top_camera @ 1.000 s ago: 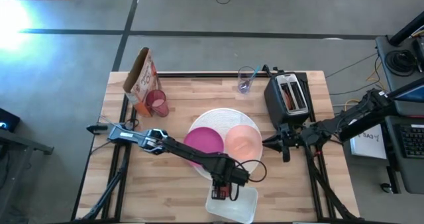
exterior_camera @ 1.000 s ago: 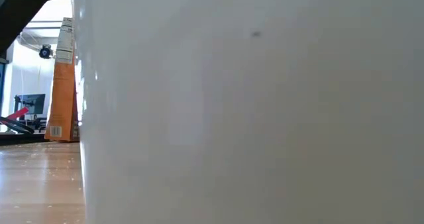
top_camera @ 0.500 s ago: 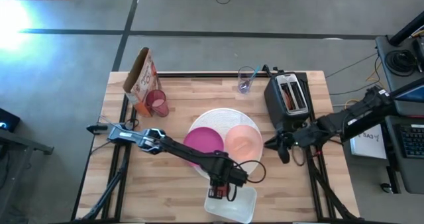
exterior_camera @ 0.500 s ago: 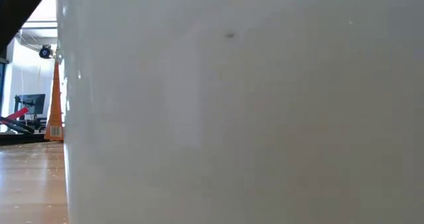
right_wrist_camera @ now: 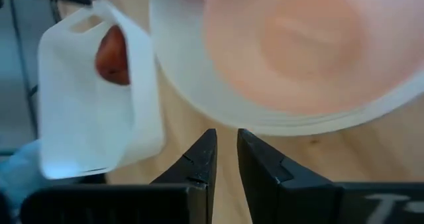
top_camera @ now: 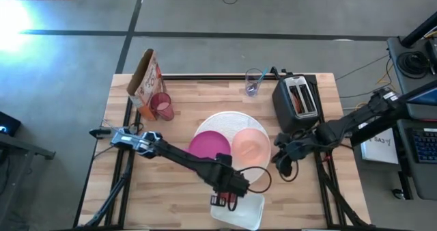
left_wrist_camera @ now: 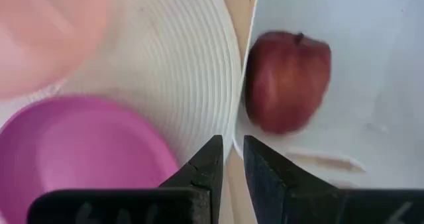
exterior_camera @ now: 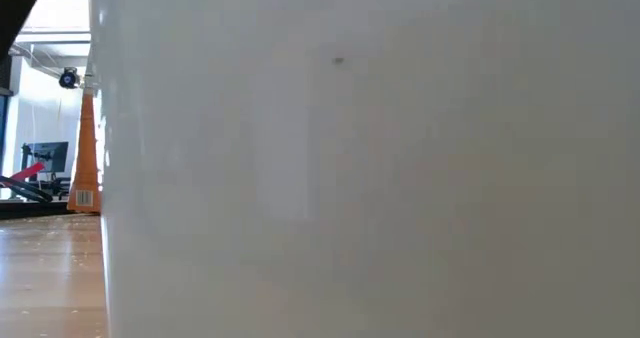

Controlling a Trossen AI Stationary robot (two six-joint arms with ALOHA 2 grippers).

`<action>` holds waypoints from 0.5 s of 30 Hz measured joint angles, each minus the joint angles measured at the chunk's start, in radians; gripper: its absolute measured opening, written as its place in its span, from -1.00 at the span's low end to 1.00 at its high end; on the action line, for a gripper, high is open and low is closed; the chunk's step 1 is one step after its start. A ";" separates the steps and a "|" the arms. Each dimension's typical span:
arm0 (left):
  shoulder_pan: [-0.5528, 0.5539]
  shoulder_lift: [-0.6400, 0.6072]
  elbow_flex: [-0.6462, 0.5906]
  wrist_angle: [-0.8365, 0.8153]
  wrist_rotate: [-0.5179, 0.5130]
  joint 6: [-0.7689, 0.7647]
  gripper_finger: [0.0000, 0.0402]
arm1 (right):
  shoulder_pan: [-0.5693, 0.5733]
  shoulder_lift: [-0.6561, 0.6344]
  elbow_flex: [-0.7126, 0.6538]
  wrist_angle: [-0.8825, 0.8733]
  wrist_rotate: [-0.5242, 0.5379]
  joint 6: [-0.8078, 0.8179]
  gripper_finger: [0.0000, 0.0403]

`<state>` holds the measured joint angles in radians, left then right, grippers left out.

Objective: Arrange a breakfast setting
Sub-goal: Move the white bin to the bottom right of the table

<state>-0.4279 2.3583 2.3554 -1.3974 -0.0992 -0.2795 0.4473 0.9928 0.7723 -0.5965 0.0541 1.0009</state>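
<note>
I take the large white plate (top_camera: 229,145) at the table's middle as my landmark; on it I see the magenta plate (top_camera: 209,149) toward the left arm's side and the peach bowl (top_camera: 250,147) toward the right arm's side, the two touching. My left gripper (top_camera: 223,200) sits just off the plate's near edge, at the rim of the white tub (top_camera: 247,210), its fingers (left_wrist_camera: 209,166) drawn almost together with nothing between them; a red apple (left_wrist_camera: 287,81) lies in the tub. My right gripper (top_camera: 285,168) hangs just beside the plate on the toaster (top_camera: 298,101) side, pinched near closed and empty. The pink cup (top_camera: 162,106) stands well off the plate's far left, beside a cereal box (top_camera: 145,80); the teal-handled spoon (top_camera: 257,80) stands in a clear glass (top_camera: 253,83) beyond the plate.
</note>
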 joint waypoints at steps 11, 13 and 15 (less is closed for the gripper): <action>-0.156 -0.059 -0.003 -0.173 -0.149 -0.217 -0.79 | 0.000 0.248 0.140 0.030 -0.165 0.050 -0.32; -0.177 -0.066 -0.008 -0.175 -0.166 -0.247 -0.79 | 0.000 0.302 0.185 0.025 -0.168 0.050 -0.26; -0.190 -0.073 -0.011 -0.173 -0.179 -0.277 -0.79 | 0.000 0.355 0.230 0.024 -0.174 0.054 -0.23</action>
<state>-0.6180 2.2856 2.3447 -1.5702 -0.2785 -0.5561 0.4473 1.3480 1.0019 -0.5730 -0.1198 1.0554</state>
